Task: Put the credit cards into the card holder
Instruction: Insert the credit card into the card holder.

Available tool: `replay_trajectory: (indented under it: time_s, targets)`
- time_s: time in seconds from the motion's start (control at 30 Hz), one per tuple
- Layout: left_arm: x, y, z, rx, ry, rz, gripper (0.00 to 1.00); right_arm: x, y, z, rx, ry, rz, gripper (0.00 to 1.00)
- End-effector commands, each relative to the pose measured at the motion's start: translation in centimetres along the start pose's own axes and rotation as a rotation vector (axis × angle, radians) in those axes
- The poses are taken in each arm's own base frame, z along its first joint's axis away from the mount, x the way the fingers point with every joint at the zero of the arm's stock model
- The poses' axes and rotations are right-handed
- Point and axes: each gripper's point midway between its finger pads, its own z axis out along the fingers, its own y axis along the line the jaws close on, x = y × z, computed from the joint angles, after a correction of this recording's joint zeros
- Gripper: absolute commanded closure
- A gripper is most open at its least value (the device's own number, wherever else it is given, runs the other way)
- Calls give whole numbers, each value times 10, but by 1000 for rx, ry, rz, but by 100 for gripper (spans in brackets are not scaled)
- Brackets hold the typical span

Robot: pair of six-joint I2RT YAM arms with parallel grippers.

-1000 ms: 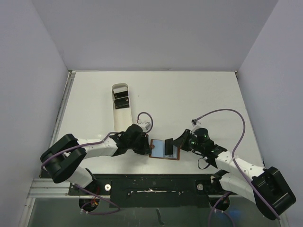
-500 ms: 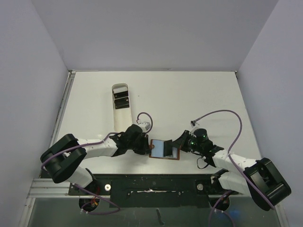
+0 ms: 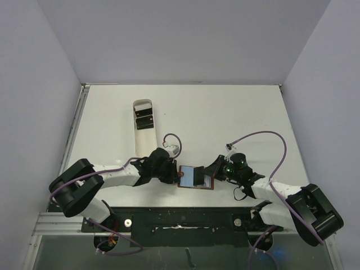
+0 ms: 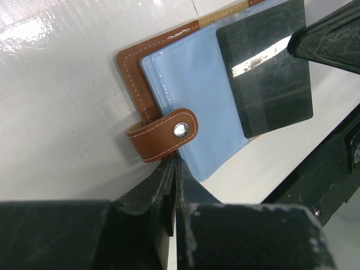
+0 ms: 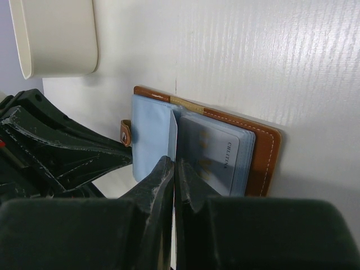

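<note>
Right gripper [image 5: 174,164] is clamped on a thin dark grey rectangular credit card [image 4: 264,73], holding it over the pale blue inner pocket of the open brown leather bifold card holder [image 3: 188,177], which lies on the white surface [image 3: 225,118]. Left gripper [image 4: 174,166], jaws together, sits at the holder's snap tab [image 4: 166,135]; whether it pinches anything is unclear.

Open card holder [image 4: 147,62], dark credit card [image 4: 264,67] over its blue pocket [image 4: 191,95], left gripper [image 4: 175,164] jaws closed beside tab [image 4: 163,135]
</note>
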Motion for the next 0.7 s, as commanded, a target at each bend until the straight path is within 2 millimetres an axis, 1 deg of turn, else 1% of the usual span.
replay_trajectory:
  time_s: [0.0, 0.37, 0.53, 0.67]
  targets:
    - [-5, -3, 4, 8, -17, 16, 99, -3, 4, 2, -31, -15, -15, 100]
    - [-5, -2, 2, -1, -18, 17, 99, 1, -1, 4, -18, 7, -31, 100]
    - [-3, 6, 2, -45, -7, 8, 99, 1, -8, -1, 25, 13, -22, 100]
    - [-2, 8, 1, -57, -8, 8, 99, 1, -14, -6, 67, 18, -27, 100]
